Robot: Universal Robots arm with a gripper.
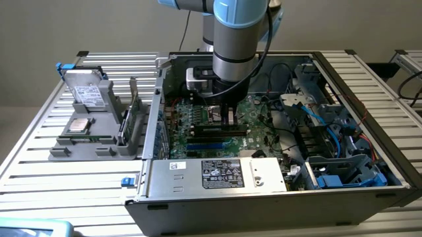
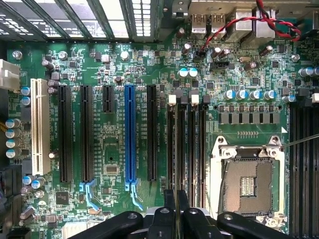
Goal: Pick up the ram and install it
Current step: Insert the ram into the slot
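Fingertips (image 2: 169, 206) are clamping the ram (image 2: 175, 201) edge-on; I'm holding it upright, lining it with the slot (image 2: 173, 144) beside the socket (image 2: 247, 184), pressing evenly.

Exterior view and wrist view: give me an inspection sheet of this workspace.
Surface: slatted metal table carrying an open computer case.
Job's things: ram, a dark stick along the memory slots beneath the gripper; seating cannot be told.
Clutter: grey holder with hard drive and green card.
Grippers: gripper shut, over the motherboard.
Cables: blue cables in the case; red wire.
Surroundings: plain wall.
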